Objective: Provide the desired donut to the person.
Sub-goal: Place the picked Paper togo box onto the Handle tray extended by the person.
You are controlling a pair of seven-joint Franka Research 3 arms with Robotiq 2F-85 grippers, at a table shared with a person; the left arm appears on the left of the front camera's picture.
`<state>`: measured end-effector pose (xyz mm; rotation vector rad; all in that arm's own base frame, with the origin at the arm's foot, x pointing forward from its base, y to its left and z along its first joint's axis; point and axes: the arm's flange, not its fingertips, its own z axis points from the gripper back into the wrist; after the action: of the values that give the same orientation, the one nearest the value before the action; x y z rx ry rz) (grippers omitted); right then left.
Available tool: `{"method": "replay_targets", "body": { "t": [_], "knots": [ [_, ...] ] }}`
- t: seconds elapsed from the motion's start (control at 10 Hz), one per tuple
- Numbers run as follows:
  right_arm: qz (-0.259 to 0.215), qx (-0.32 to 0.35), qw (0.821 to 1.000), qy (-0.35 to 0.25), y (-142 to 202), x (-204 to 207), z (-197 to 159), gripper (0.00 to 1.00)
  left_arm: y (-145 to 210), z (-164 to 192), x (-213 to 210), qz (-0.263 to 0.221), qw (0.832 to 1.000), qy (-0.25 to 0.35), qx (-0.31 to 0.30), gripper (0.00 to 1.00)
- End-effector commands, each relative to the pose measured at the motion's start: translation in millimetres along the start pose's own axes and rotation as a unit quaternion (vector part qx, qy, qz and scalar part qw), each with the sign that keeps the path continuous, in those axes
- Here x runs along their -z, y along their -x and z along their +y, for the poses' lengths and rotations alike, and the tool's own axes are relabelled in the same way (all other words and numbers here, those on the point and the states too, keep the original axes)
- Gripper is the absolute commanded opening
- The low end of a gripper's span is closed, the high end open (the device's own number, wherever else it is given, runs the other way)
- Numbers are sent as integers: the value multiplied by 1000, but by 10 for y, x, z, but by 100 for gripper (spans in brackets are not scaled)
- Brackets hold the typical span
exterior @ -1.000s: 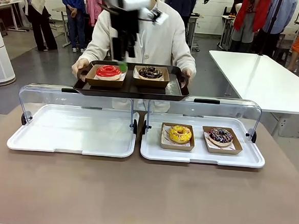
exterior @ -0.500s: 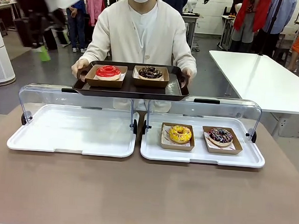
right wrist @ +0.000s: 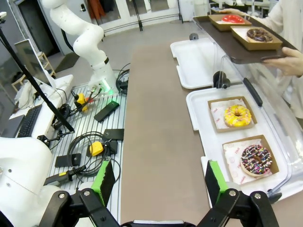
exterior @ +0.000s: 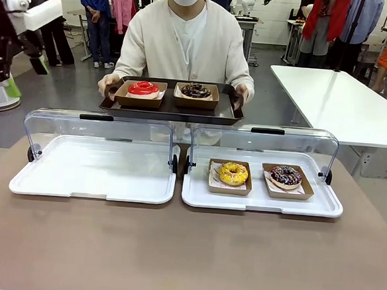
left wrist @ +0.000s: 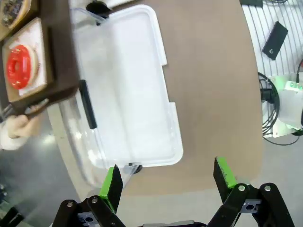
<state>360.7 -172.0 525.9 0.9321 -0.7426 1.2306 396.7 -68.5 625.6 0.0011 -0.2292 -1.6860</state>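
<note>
The person (exterior: 185, 41) stands at the far side holding a dark tray (exterior: 170, 110) with both hands. On it sit a red donut (exterior: 143, 88) and a chocolate donut (exterior: 196, 90), each in a cardboard box. My left gripper (exterior: 8, 85) hangs high at the far left, well away from the tray. In the left wrist view it (left wrist: 168, 182) is open and holds nothing, with the red donut (left wrist: 20, 66) far off. My right gripper (right wrist: 159, 182) is open too, above the table's near side. A yellow donut (right wrist: 237, 115) and a sprinkled chocolate donut (right wrist: 256, 160) lie in front of it.
Two white display trays with raised clear lids stand side by side. The left one (exterior: 92, 168) holds nothing; the right one (exterior: 263, 199) holds the yellow donut (exterior: 233, 173) and the sprinkled donut (exterior: 286, 175). Bare brown table (exterior: 186, 251) spreads in front.
My left arm has swung from above the person's tray out to the far left. The person has drawn the tray back slightly.
</note>
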Motion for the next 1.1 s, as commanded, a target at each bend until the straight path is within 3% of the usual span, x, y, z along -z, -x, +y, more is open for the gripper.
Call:
{"method": "replay_targets", "body": {
  "t": [0.0,1.0],
  "knots": [
    [-4,-3,1000,-2,-2,7,4,100,118,-73,88,-1,1000,2,-2,100],
    [-4,-3,1000,-2,-2,7,4,100,133,-47,129,-4,1000,13,-12,100]
  ]
}}
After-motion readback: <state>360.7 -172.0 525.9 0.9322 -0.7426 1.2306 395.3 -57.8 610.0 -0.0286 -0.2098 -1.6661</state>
